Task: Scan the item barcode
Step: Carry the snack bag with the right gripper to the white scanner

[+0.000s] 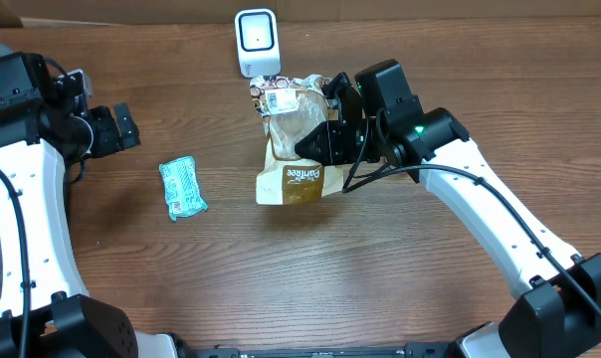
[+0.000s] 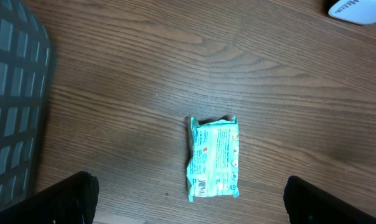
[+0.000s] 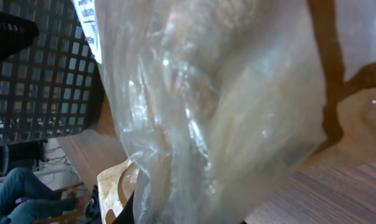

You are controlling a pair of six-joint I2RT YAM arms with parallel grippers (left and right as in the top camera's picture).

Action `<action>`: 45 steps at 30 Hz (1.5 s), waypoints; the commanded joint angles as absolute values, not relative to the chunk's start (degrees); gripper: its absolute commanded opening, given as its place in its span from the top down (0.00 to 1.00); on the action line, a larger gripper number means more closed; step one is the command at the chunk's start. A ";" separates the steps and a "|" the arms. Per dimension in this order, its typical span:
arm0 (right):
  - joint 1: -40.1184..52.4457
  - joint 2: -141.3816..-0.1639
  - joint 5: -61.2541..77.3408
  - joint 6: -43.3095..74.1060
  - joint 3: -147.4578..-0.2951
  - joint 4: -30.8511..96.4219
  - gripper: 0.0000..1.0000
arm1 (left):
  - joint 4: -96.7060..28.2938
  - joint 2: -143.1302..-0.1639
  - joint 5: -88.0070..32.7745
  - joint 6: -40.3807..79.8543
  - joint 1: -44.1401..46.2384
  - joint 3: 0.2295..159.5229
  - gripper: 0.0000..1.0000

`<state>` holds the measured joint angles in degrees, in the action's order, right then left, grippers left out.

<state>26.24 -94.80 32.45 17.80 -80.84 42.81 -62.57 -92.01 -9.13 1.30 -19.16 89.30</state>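
Over at the left of the table, the left pincer (image 1: 131,127) stands spread wide and holds nothing. A teal packet (image 1: 182,187) lies flat on the wood just beyond its fingertips, apart from them. Toward the middle, the right pincer (image 1: 305,147) is pressed together on the clear film of a bread bag (image 1: 296,169), the item being presented. The white scanner (image 1: 256,40) sits just past the bag's far end. Whether the bag's near end rests on the table I cannot tell.

The bag looks light, soft and slippery, its film crumpling. I judge a pinch on a gathered fold, clear of the printed label, to be safest, since squeezing the loaf would crush it.

From above you see bag, scanner and both arms together, but not the grip itself. The left wrist view shows the teal packet (image 2: 214,158) back-up between its fingers. The right wrist view is filled by wrinkled film, with a black mesh basket (image 3: 45,74) behind.
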 commanded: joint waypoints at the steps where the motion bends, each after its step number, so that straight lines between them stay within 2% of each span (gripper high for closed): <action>1: 26.00 -93.23 32.71 19.35 -82.43 43.42 0.96 | -62.35 -92.14 -8.75 0.38 -19.05 89.67 0.00; 9: 26.02 -97.32 17.69 15.90 -103.55 59.81 0.96 | -62.35 -92.14 -8.75 0.38 -19.05 89.67 0.00; 14: 26.09 -107.79 7.44 12.14 -125.45 69.97 0.96 | -62.35 -92.14 -8.75 0.38 -19.05 89.67 0.01; 18: 26.92 -116.03 -3.33 8.21 -137.47 71.18 0.96 | -62.35 -92.14 -8.75 0.38 -19.05 89.67 0.00; 23: 30.11 -121.78 -19.92 -1.19 -137.32 60.99 0.96 | -62.35 -92.14 -8.75 0.38 -19.05 89.67 0.01; 24: 30.87 -123.11 -24.01 -2.66 -137.19 58.46 0.91 | -62.35 -92.14 -8.75 0.38 -19.05 89.67 0.00; 27: 32.49 -127.44 -32.23 -10.17 -137.21 51.22 0.96 | -62.35 -92.14 -8.75 0.38 -19.05 89.67 0.00; 29: 33.43 -131.85 -37.08 -19.79 -137.21 43.83 0.96 | -62.35 -92.14 -8.75 0.38 -19.05 89.67 0.00; 33: 33.76 -137.19 -40.93 -34.46 -137.21 35.16 0.96 | -62.35 -92.14 -8.75 0.38 -19.05 89.67 0.01; 38: 33.34 -143.70 -46.28 -45.08 -137.21 22.72 0.96 | -62.35 -92.14 -8.75 0.38 -19.05 89.67 0.01; 45: 32.40 -149.67 -47.94 -48.45 -137.19 16.05 0.96 | -62.35 -92.14 -8.75 0.38 -19.05 89.67 0.00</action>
